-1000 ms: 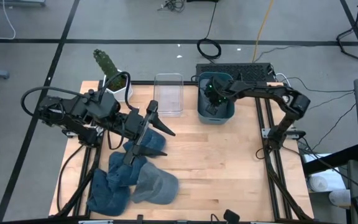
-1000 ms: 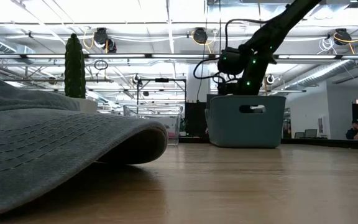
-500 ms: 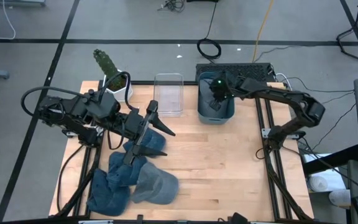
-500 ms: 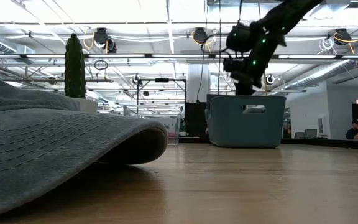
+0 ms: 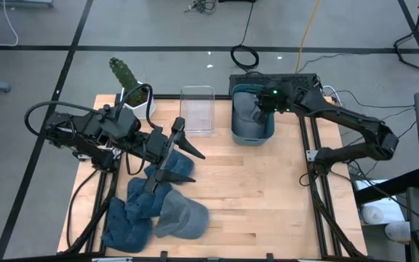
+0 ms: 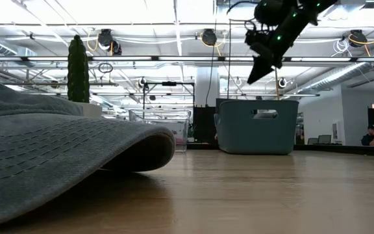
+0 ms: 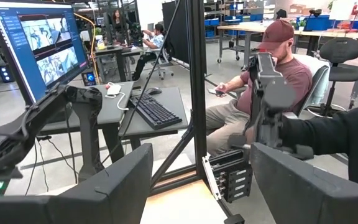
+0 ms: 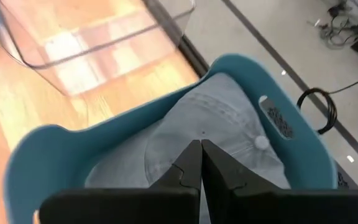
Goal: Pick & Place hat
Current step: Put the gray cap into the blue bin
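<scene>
We noted a light grey hat (image 8: 216, 134) lying inside the teal bin (image 5: 252, 131) at the table's (image 5: 268, 196) far edge. The right gripper (image 5: 260, 107) hung above the bin, jaws closed and empty. Beside the bin stood a clear plastic tub (image 5: 197, 110) and a potted cactus (image 5: 128, 78). The left gripper (image 5: 174, 156), jaws apart, hovered over a pile of denim hats (image 5: 155, 207) near the front left.

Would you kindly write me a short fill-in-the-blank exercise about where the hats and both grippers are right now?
1. A pale hat lies inside the ____ bin.
2. The right gripper, above that bin, is ____.
3. The left gripper hangs open above the ____ table.
4. The other hats lie near the table's front-____ corner.

Missing words: teal; shut; wooden; left
</scene>
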Robot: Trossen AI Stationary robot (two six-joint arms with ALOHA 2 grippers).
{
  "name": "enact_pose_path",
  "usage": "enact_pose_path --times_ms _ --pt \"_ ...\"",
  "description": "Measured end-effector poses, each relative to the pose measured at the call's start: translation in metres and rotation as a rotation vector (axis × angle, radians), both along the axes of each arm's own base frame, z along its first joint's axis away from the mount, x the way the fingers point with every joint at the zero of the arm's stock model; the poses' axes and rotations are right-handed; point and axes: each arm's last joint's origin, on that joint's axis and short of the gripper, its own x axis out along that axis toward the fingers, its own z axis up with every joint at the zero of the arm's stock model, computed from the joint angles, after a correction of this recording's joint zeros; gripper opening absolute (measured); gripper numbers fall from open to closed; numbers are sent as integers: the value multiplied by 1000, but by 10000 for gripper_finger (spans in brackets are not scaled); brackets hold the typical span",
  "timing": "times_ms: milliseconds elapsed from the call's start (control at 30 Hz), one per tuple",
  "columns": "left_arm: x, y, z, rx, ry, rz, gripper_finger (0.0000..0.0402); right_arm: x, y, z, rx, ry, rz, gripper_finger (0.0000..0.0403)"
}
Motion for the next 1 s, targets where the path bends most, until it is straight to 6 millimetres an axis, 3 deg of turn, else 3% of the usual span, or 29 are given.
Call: enact_pose_path --times_ms 167,400,1000 --pt "0 0 0 0 0 0 274 -6 14 14 27 -87 75 0" --pt "0 0 0 0 0 0 274 0 39 23 65 -216 234 0" --pt "0 0 0 0 0 0 274 -2 114 -25 -17 -705 577 0"
